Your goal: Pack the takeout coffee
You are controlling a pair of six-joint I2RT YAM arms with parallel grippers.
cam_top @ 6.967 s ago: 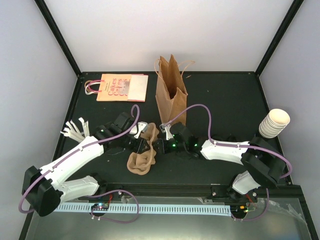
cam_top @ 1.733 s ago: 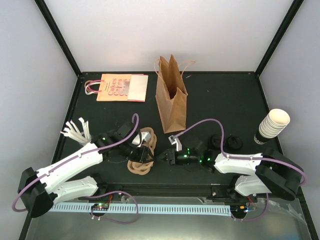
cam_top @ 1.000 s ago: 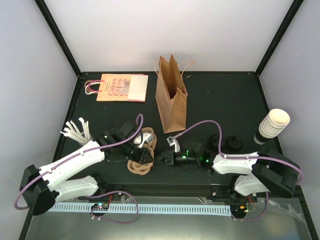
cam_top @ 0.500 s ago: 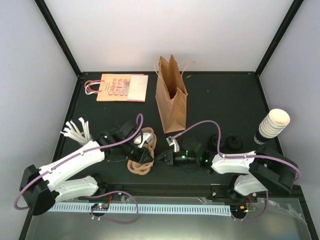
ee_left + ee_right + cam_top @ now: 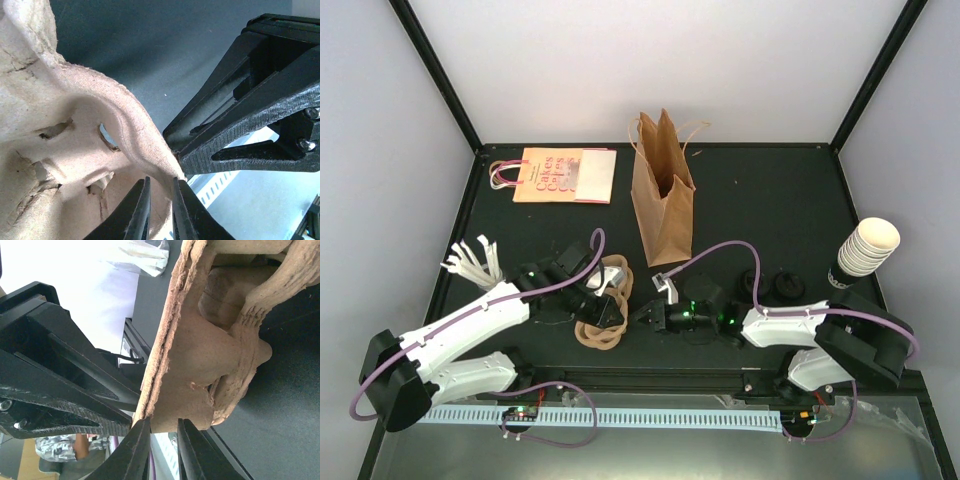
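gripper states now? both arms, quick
left gripper: shut on the tray rim.
right gripper: shut on the tray rim too.

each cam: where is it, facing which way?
Top external: above, behind the bases, facing down at the table; left arm, right arm show.
Left wrist: on left arm, looking along own jaws, closed on the pulp tray rim.
Right wrist: likewise on right arm, own jaws on the tray.
Shared: both wrist views show the tray and the opposite jaws.
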